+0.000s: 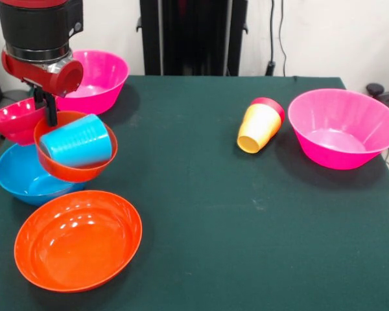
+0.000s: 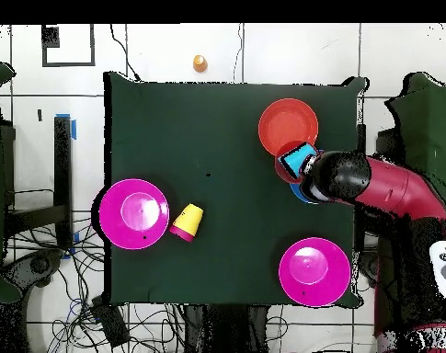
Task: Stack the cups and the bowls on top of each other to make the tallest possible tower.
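- Reading for labels first: no brand, label or legible writing on any cup, bowl or on the arm in either view.
- Front view, the arm (image 1: 42, 39) comes down at upper left; the jaws (image 1: 50, 110) are a dark stem at the far rim of the small orange bowl (image 1: 71, 170), and they are clamped on that rim.
- Front view, the small orange bowl sits tilted and raised above the blue bowl (image 1: 19, 178), with the blue cup (image 1: 78, 140) lying on its side inside it.
- Front view, the crimson bowl (image 1: 13, 118) is just behind and left of the small orange bowl, partly hidden by it.
- Front view, the wide orange bowl (image 1: 78, 241) rests on the green table (image 1: 233, 220), just in front of the blue bowl.
- Front view, one pink bowl (image 1: 98, 81) stands behind the arm; the second pink bowl (image 1: 343, 129) stands well apart at right.
- Front view, the yellow cup (image 1: 257, 128) lies on its side, near the right pink bowl, with a red cup (image 1: 272, 103) nested in it that shows only as a rim.
- Front view count: six bowls, three cups.
- Overhead view, the arm hides the crimson bowl and most of the blue bowl, which the front view shows.
- Overhead view alone shows a small orange object (image 2: 200, 63) on the floor beyond the table edge; too small to identify.
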Tool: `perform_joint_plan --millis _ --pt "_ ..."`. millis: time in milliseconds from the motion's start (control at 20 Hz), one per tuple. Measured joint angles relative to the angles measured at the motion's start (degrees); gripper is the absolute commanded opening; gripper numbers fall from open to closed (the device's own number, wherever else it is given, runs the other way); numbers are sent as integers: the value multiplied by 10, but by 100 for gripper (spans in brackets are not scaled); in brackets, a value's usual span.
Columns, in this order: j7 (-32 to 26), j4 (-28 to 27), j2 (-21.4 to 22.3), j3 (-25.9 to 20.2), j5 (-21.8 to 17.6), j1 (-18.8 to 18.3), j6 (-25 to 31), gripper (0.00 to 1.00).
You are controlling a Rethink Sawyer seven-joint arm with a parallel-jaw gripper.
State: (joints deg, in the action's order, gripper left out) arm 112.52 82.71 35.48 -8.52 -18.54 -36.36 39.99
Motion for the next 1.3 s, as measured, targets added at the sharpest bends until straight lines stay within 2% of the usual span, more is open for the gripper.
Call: perform_joint_plan --millis 450,500,1300 --pt "0 0 0 3 0 2 0 0" --pt "0 0 0 3 0 2 0 100" --pt "0 0 0 3 0 2 0 100"
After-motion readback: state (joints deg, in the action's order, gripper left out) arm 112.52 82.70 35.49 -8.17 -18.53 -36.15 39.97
